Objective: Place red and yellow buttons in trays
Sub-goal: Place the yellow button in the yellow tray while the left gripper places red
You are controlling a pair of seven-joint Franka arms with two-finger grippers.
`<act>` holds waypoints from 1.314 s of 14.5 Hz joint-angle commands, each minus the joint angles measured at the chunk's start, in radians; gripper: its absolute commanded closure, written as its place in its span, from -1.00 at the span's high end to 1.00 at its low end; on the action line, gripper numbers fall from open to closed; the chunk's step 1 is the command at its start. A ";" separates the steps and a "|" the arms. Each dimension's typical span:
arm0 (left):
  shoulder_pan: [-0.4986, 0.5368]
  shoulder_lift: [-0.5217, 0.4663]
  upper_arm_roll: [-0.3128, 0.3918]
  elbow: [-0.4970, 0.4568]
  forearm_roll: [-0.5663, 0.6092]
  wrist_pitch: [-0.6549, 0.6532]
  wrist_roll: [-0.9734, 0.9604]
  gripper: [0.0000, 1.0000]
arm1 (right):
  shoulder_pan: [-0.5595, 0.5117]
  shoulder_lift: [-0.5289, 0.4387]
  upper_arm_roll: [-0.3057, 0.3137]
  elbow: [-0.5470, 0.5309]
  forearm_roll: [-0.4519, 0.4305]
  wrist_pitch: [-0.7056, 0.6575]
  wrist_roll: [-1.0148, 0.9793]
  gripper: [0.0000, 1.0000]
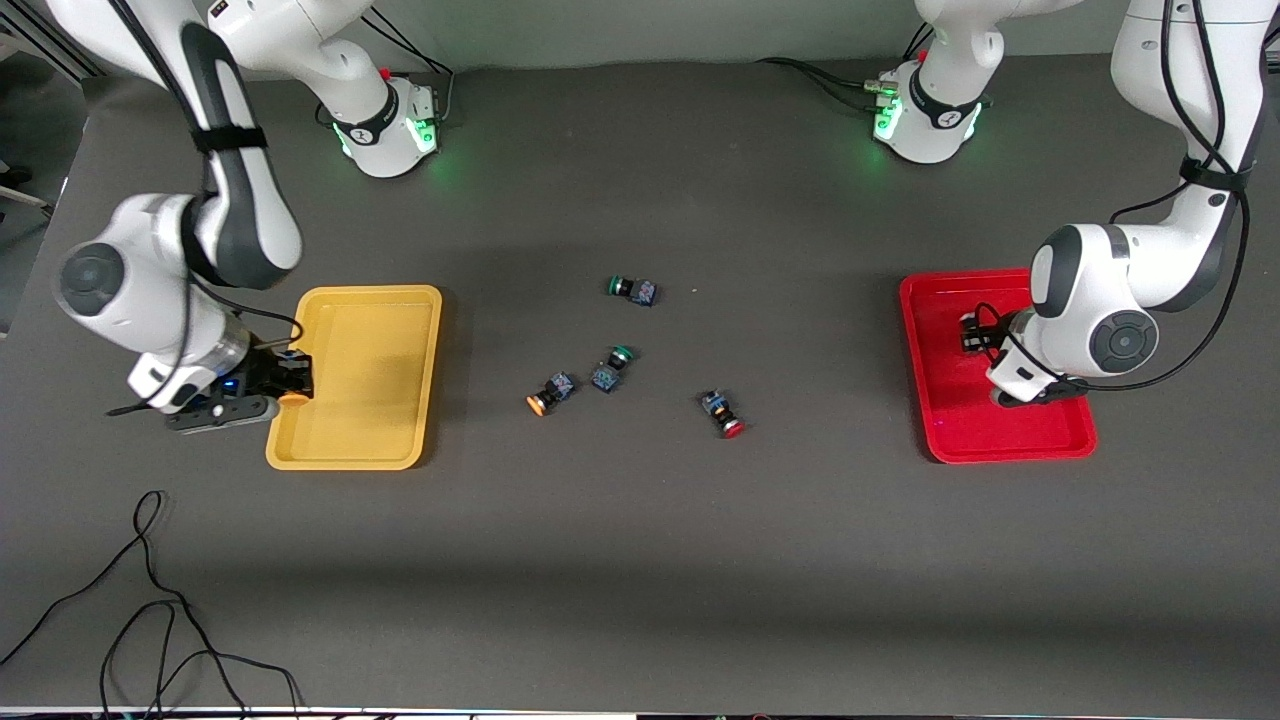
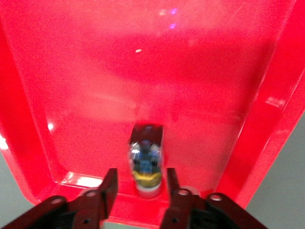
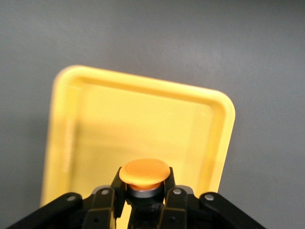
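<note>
My right gripper (image 1: 292, 385) is shut on an orange-yellow-capped button (image 3: 144, 171) and holds it over the yellow tray's (image 1: 400, 298) rim at the right arm's end; the tray (image 3: 143, 86) shows empty in the right wrist view. My left gripper (image 2: 141, 187) is open, low in the red tray (image 2: 143, 71), with a button (image 2: 147, 157) lying loose between its fingers; its cap colour is unclear. On the table between the trays lie one orange-yellow button (image 1: 549, 392) and one red button (image 1: 723, 413). In the front view that gripper's fingers show beside the left wrist over the red tray (image 1: 1000, 450).
Two green-capped switches lie mid-table, one (image 1: 632, 290) farther from the front camera, one (image 1: 610, 368) beside the orange-yellow button. A black cable (image 1: 150, 600) loops near the table's front edge at the right arm's end.
</note>
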 commanded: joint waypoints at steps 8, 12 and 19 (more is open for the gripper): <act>-0.312 0.114 -0.070 0.434 -0.173 -0.295 -0.508 0.99 | -0.031 0.250 0.005 -0.016 0.486 0.124 -0.403 0.22; -0.475 0.387 -0.080 0.769 -0.205 -0.272 -0.895 0.99 | -0.025 0.226 -0.029 0.067 0.466 -0.016 -0.351 1.00; -0.546 0.544 -0.078 0.841 -0.196 0.015 -1.029 0.92 | 0.044 0.161 -0.109 0.406 0.216 -0.452 0.019 1.00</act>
